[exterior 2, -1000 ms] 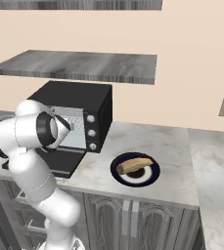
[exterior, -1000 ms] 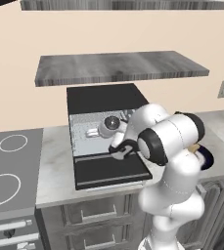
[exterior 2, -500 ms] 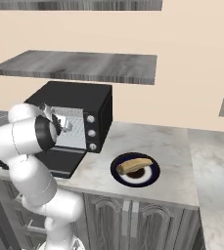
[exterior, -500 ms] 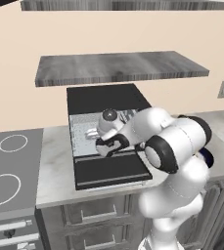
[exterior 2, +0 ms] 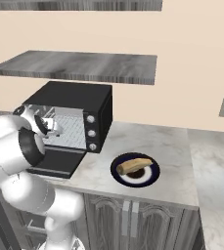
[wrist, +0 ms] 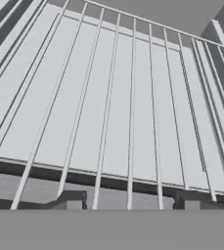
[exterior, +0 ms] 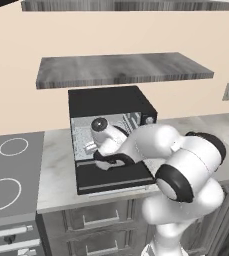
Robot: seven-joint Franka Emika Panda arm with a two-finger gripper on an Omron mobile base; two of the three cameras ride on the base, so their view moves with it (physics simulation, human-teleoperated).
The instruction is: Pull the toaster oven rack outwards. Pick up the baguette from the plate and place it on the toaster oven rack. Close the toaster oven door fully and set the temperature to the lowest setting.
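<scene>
The toaster oven rack (wrist: 128,112), a flat grid of thin silver-grey wires, is seen close up in the hand view, its crossbar lying far above the two dark fingers (wrist: 72,200), which are spread wide apart with nothing between them. In the left base view the rack (exterior: 86,137) sits inside the cavity of the black, box-shaped toaster oven (exterior: 111,102), and the gripper (exterior: 91,148) is found at the cavity mouth above the lowered toaster oven door (exterior: 113,176), a flat black panel folded down over the worktop (exterior: 56,170). Compared with half a second earlier, the hand has been moved to the left at the oven opening and the white elbow has been swung lower and closer to the cameras; the base views themselves are unchanged. In the right base view the column of three round silver-rimmed knobs is seen on the oven's front panel, the temperature (exterior 2: 90,118) being the topmost. The baguette (exterior 2: 134,165), a flattish tan-golden loaf, is left lying on the round blue-rimmed plate (exterior 2: 151,177), well apart from the oven on the pale marbled worktop. A grey veined shelf (exterior: 121,70) is mounted on the beige wall above the oven.
</scene>
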